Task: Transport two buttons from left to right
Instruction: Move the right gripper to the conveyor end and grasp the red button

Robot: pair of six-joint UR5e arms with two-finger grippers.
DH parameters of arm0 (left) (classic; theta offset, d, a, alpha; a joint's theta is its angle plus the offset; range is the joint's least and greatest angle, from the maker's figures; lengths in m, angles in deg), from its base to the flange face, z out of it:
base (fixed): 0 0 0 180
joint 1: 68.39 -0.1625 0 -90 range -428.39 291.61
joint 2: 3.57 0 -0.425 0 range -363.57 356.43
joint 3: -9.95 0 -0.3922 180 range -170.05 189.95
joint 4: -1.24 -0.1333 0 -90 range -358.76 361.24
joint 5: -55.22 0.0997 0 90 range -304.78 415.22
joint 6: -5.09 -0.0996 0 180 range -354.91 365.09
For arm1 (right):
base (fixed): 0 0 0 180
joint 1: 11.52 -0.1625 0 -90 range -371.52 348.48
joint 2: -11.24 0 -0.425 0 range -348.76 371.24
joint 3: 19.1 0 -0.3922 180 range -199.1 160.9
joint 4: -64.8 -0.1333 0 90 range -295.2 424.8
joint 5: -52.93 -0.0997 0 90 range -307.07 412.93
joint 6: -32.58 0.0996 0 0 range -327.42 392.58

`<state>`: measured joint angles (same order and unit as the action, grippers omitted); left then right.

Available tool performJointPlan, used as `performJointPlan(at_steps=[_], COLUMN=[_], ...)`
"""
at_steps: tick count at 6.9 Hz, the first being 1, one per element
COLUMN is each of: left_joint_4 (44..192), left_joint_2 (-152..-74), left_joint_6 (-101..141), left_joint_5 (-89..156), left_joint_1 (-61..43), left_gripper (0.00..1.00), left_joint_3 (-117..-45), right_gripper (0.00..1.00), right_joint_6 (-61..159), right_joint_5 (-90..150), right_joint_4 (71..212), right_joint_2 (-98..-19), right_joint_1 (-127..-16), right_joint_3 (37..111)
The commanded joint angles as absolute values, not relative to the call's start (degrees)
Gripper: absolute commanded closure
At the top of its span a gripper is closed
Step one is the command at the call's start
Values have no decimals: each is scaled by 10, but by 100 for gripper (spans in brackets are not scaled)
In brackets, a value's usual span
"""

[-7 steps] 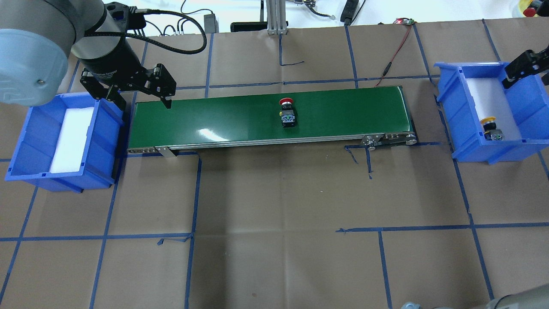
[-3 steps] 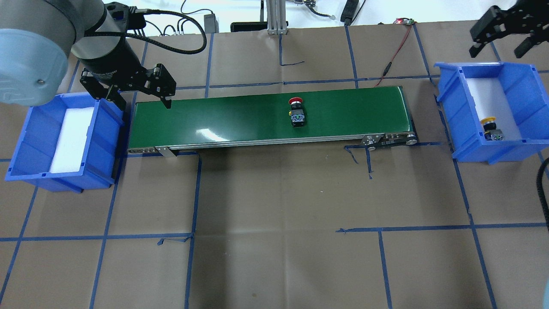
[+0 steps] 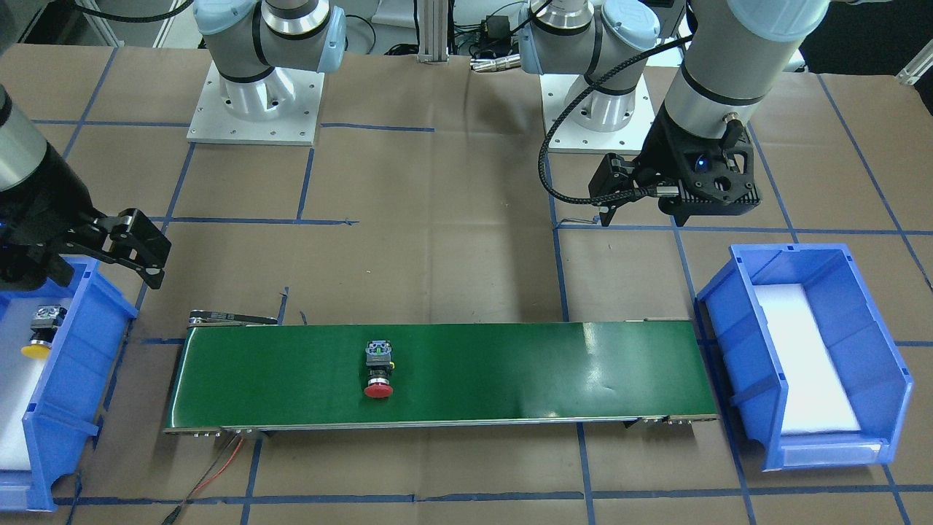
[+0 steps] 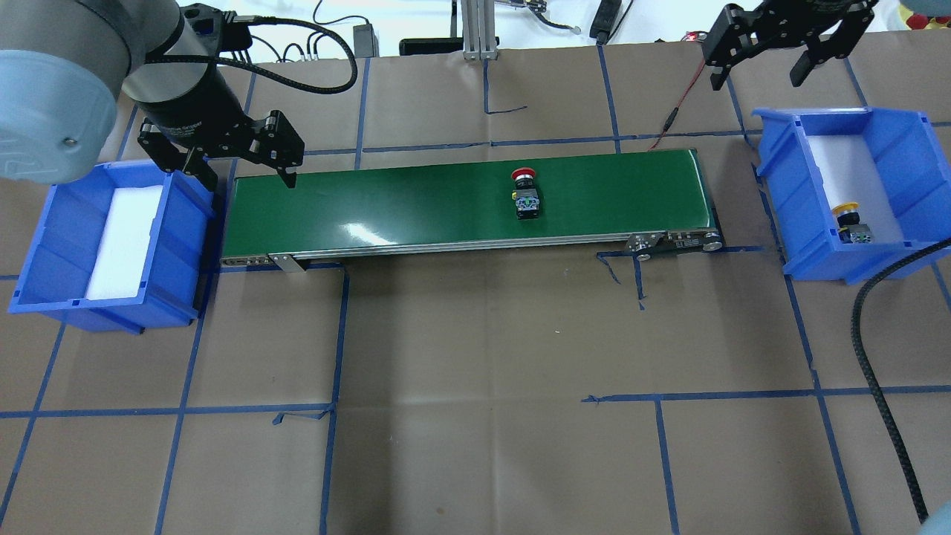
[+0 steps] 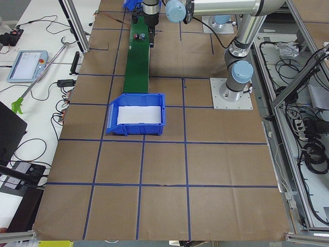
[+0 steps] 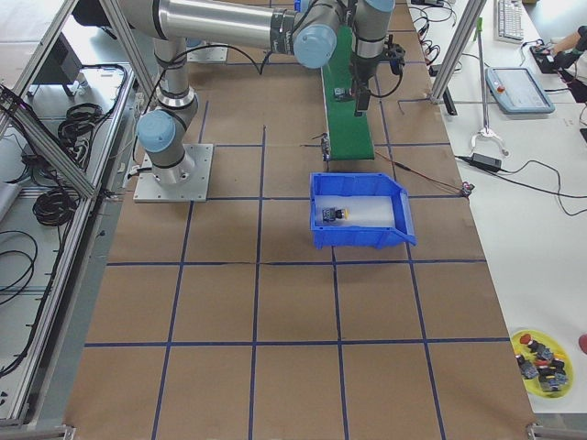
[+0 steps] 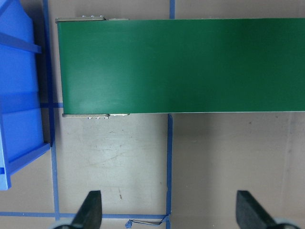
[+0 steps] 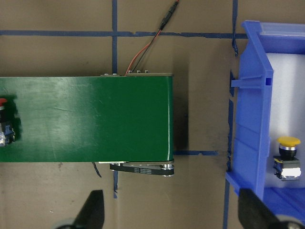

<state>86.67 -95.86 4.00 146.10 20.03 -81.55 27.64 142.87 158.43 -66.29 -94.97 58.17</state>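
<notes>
Red button (image 4: 525, 198) on belt (image 4: 409, 204); right-wrist view clips it.

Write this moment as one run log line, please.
red button: on green belt | yellow button: in right bin | left tool: open, empty | right tool: open, empty

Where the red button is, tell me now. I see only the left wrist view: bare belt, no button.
Observer: The red button lies on its side on the conveyor belt, past the middle, toward the right bin.
Operator: Report the yellow one.
Observer: The yellow button sits inside the right bin, on its white pad.
Operator: Give me the right gripper.
Observer: The right gripper is open and empty, raised near the belt's right end.
</notes>
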Motion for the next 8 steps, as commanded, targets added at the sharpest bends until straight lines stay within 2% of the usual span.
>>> performJointPlan(at_steps=[1, 3, 8], left_joint_4=[867, 866, 866], left_joint_2=[-958, -958, -958], left_joint_6=[40, 40, 40], left_joint_5=[1461, 1460, 1460], left_joint_1=[200, 200, 200], left_gripper=[0, 0, 0], left_joint_3=[-815, -815, -815], right_gripper=[0, 0, 0], right_joint_6=[305, 304, 299], right_joint_5=[1431, 1429, 1426], right_joint_4=[1588, 1630, 1637], right_joint_2=[-662, -661, -649], right_joint_1=[-978, -983, -983], right_joint_3=[589, 621, 627])
